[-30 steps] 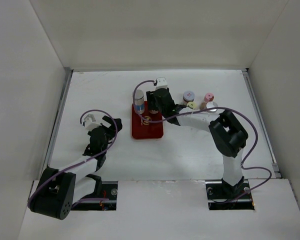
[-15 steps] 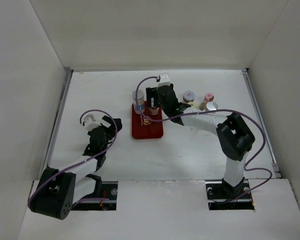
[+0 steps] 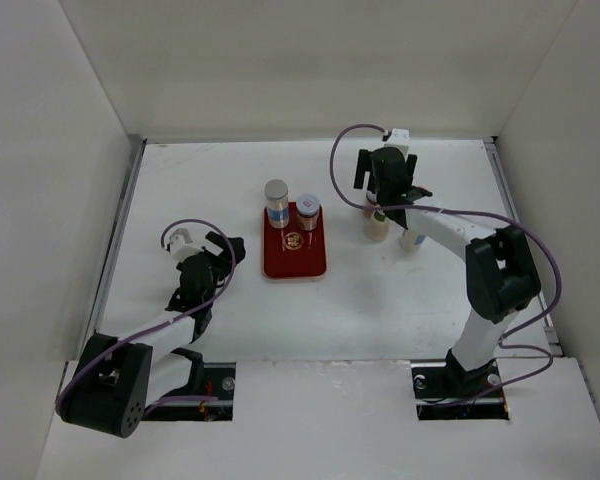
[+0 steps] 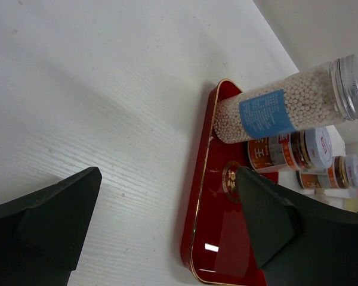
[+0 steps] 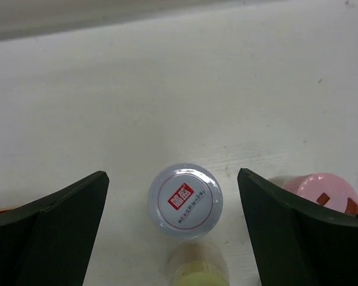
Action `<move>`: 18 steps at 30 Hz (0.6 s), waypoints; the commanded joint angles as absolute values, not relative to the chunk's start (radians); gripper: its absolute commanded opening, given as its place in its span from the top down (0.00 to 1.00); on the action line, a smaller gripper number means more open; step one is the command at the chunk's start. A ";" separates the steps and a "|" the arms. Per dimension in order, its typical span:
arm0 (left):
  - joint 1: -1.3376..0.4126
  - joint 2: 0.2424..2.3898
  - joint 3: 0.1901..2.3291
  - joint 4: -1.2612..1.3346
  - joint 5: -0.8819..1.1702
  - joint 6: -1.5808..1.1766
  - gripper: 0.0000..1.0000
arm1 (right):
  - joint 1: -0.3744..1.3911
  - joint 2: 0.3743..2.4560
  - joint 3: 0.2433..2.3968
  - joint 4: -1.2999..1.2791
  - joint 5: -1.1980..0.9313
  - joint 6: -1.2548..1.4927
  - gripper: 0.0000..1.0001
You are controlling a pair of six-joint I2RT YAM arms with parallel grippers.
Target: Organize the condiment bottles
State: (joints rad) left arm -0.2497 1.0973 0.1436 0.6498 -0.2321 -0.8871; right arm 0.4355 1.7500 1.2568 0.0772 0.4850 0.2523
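A tall blue-labelled bottle [image 3: 276, 201] [image 4: 286, 110] and a short red-white jar [image 3: 308, 210] [image 4: 289, 152] stand at the far end of the dark-red tray [image 3: 293, 258] [image 4: 224, 250]. My right gripper [image 3: 385, 182] [image 5: 172, 179] is open and hovers straight over a silver-capped jar [image 5: 185, 199], its fingers well apart on either side and touching nothing. A cream-capped bottle [image 5: 200, 273] [image 3: 377, 227] and a pink-capped one [image 5: 323, 190] stand beside that jar. My left gripper [image 3: 228, 249] [image 4: 167, 205] is open and empty, low over the table left of the tray.
Another small jar [image 3: 412, 240] stands at the right of the cluster, under the right arm. White walls close in the table on the left, back and right.
My right gripper let go of the short jar on the tray, opened wide and swung right to hover above the loose bottles. The left arm has not moved.
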 commanded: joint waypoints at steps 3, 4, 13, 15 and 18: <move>-0.249 1.094 0.153 0.701 -0.224 -0.893 0.00 | 0.436 1.825 1.347 -0.038 0.502 0.276 0.03; -0.249 1.089 0.150 0.701 -0.229 -0.893 0.00 | 0.436 1.832 1.351 -0.043 0.502 0.276 0.03; -0.252 1.089 0.152 0.703 -0.229 -0.893 0.00 | 0.426 1.881 1.367 -0.069 0.506 0.294 0.11; -0.251 1.098 0.155 0.703 -0.229 -0.893 0.00 | 0.418 1.890 1.370 -0.074 0.496 0.304 0.15; -0.245 1.101 0.153 0.703 -0.219 -0.893 0.00 | 0.416 1.902 1.388 -0.081 0.473 0.304 0.25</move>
